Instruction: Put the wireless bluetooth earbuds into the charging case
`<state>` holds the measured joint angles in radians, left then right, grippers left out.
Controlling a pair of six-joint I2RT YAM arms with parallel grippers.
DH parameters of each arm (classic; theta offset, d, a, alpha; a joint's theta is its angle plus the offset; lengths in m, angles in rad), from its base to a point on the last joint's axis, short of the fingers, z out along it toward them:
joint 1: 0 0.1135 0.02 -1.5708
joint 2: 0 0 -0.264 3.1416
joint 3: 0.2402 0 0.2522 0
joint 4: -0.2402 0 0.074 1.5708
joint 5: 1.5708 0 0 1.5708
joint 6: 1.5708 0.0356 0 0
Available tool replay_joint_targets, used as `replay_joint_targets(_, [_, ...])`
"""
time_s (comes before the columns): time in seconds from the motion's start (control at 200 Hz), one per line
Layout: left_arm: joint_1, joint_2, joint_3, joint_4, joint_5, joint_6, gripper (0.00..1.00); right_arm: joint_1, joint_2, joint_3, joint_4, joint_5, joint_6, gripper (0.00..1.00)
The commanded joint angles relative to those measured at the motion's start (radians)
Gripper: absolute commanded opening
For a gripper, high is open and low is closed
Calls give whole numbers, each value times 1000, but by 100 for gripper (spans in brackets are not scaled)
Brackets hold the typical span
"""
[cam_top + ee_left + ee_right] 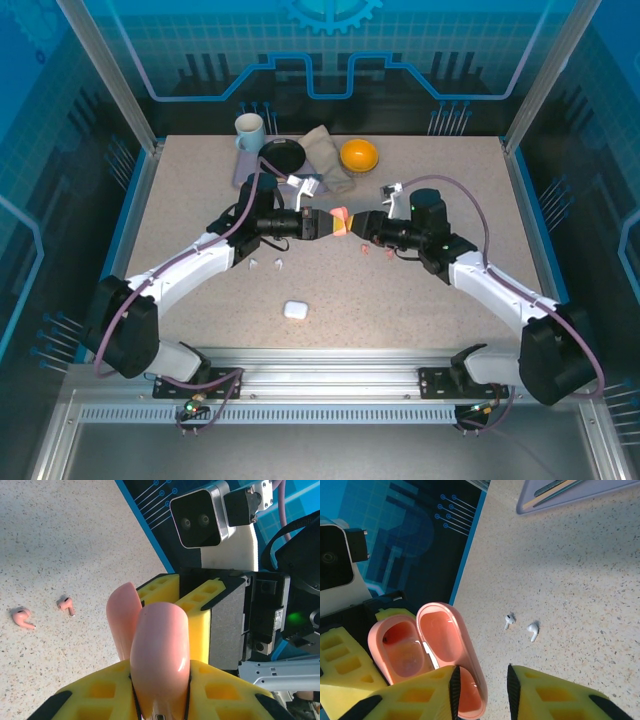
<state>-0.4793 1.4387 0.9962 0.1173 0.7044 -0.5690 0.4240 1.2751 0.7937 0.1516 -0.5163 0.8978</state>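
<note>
Clock ref: top view, 12 = far edge of table (190, 190), dial centred on the pink case.
Left claw (320, 222): clamped tight on pink case (340, 221). Case body sits between my yellow fingers (95, 700), held up off the table at mid-table.
Pink case: lid (445, 640) swung open and standing beside body (400, 652). Both hollows face my right wrist cam.
Right claw (482, 687): narrow gap, not closed on anything. Lid's rim sits in the gap against one pad, w/ the other pad clear of it. It comes in from 3, nose to nose w/ left claw.
Pink bud 1 (365, 250): on table at 5, just below the case.
Pink bud 2 (389, 254): at 4, just beside bud 1, not touching it.
White bud 1 (255, 264): on table at 8, under my left forearm's line.
White bud 2 (279, 264): at 8, near white bud 1, apart from it.
White case (294, 309): on table at 7, lid down, nearer my bases, well apart from both claws.
Far-edge stuff: mug (249, 130) at 11, black bowl (282, 157) at 11, cloth (325, 155) at 12, orange bowl (359, 155) at 12–1.
</note>
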Motion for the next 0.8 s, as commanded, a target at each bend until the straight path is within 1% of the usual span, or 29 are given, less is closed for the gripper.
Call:
replay_joint_targets(0.0, [7,5,-8,45,27,-16,0,16,19,27,25,-44,-22,28])
replay_joint_targets(0.215, [7,9,-1,56,35,-26,0,16,28,14,37,-63,-23,27])
replay_joint_targets(0.32, [8,6,1,53,36,-25,0,15,29,14,35,-59,-23,18])
replay_joint_targets(0.335, [7,7,1,52,35,-25,0,15,30,14,36,-59,-24,14])
replay_joint_targets(0.405, [8,8,4,46,32,-22,0,11,32,17,31,-58,-23,4])
replay_joint_targets(0.445, [7,6,5,39,30,-19,4,8,35,25,21,-57,-26,0])
replay_joint_targets(0.485, [8,8,7,35,30,-14,10,7,35,30,7,-55,-33,0])
replay_joint_targets(0.515, [7,9,7,33,29,-14,17,4,36,34,-5,-50,-41,0])
replay_joint_targets(0.6, [7,11,17,12,17,-5,53,-3,40,60,-58,-44,-70,0])
replay_joint_targets(0.655, [9,11,27,-9,8,4,69,-10,47,79,-108,-40,-97,0])
replay_joint_targets(0.69, [10,9,36,-26,0,12,77,-17,54,114,-146,-36,-118,0])
replay_joint_targets(0.72, [12,7,46,-44,-5,21,82,-21,61,138,-183,-34,-140,0])
replay_joint_targets(0.795, [28,5,79,-98,-5,49,87,-34,81,197,-283,-25,-210,0])
